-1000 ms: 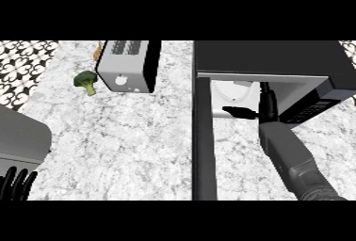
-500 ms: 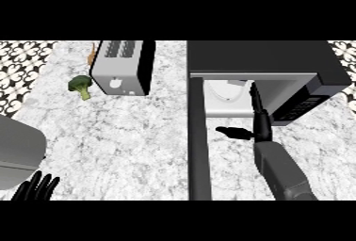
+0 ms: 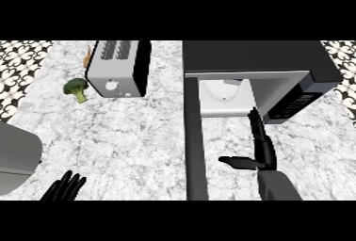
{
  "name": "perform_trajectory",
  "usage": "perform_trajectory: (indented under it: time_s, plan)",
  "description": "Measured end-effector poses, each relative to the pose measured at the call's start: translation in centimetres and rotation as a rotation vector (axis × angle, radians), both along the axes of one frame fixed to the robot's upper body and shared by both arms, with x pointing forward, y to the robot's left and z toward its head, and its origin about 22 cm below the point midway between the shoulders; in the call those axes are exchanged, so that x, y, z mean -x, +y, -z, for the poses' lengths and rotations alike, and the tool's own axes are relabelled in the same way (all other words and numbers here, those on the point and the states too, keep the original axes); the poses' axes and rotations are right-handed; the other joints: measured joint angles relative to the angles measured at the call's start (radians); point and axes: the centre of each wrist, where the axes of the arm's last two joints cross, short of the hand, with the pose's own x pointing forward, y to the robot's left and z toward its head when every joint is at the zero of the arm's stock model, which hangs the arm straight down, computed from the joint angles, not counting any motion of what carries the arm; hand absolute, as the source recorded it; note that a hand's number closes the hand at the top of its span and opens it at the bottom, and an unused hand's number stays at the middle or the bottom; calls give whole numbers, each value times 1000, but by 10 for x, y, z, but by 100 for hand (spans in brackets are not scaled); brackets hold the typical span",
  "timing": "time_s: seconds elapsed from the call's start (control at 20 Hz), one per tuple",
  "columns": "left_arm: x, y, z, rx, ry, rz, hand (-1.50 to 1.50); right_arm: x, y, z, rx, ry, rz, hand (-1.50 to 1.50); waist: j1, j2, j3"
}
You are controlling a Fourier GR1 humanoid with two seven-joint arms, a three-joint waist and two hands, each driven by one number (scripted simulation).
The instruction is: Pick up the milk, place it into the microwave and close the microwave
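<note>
Head view, looking steeply down on a marbled counter [image 3: 132,141]. At upper right stands the black microwave [image 3: 254,56], its cavity open toward the viewer; its door [image 3: 195,141] is swung out and seen edge-on as a long dark bar running down the frame from the cavity's left corner. Inside the cavity, toward the back and near the middle, a white shape with a small dark mark appears to be the milk [image 3: 226,92]; it touches neither hand. The right hand [image 3: 262,146] lies just in front of the cavity and right of the door, fingers straight and pointing up toward the open cavity, thumb spread out to the left, nothing held. The left hand [image 3: 64,189] shows at the lower left edge, fingers straight and spread, pointing up, nothing in it. At upper left, a toaster [image 3: 118,68] stands well apart from the microwave; a piece of broccoli [image 3: 76,88] lies just left of it. A grey object [image 3: 17,155] occupies the left edge.
</note>
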Motion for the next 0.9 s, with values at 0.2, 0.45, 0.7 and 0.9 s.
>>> perform_trajectory:
  time_s: [0.2,0.45,0.7,0.9]
  plan:
    - [-9,-14,-1,-40,4,63,150,31,-7,3,-20,-15,0,-150,-6,-1,-1]
    - [-32,-34,-4,-92,-8,117,150,64,-34,-10,-92,-51,16,150,-3,3,0]
    - [-57,-66,-2,-151,-15,163,150,95,-61,-36,-136,-72,22,-150,1,6,0]
    - [-82,-90,-3,-200,-33,182,150,123,-83,-53,-169,-86,62,-150,4,9,0]
